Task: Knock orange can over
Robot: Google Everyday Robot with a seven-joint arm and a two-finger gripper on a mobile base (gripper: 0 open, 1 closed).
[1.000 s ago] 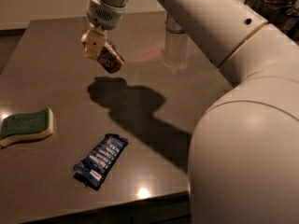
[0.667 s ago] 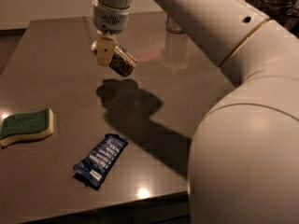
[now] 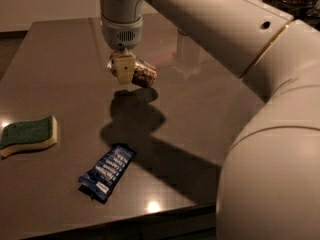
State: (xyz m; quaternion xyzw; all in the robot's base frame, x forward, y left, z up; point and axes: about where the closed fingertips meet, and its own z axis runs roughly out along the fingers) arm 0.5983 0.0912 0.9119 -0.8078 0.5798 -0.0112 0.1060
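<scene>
My gripper (image 3: 131, 73) hangs from the white arm over the back middle of the dark table (image 3: 60, 59). It is opening on a small orange-brown can (image 3: 145, 76), the orange can, which lies tilted on its side to the right of the cream fingers (image 3: 123, 67). Can and gripper are a little above the tabletop, and their shadow falls just below them on the table. The can's lettering does not show.
A clear container (image 3: 187, 51) stands at the back, partly behind the arm. A green and yellow sponge (image 3: 27, 135) lies at the left edge. A blue snack bar wrapper (image 3: 107, 170) lies near the front edge. My large white arm (image 3: 270, 134) covers the right side.
My gripper has moved to the right and towards the front with the can in it, and its shadow has shifted with it. The sponge and wrapper have not moved.
</scene>
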